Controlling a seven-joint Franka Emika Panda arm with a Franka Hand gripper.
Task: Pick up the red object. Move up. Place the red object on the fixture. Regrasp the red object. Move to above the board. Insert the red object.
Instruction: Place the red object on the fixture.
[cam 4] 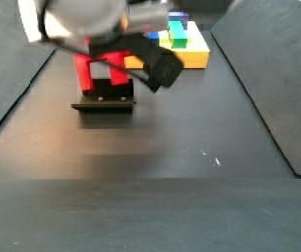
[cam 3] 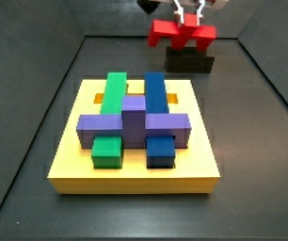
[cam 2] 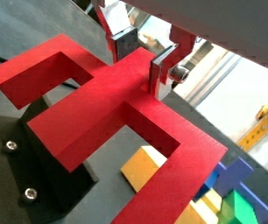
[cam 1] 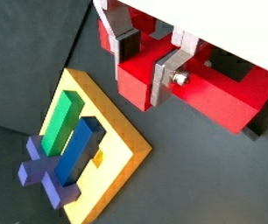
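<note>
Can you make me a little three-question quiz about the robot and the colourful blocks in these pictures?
1. True or false: the red object sits on the fixture.
2. What is the gripper doing? A) hanging open over the board B) closed on the red object C) resting on the floor
3. Which block lies across the green block and blue block on the yellow board?

Key:
1. False.
2. B, its fingers clamp a prong.
3. The purple block.
</note>
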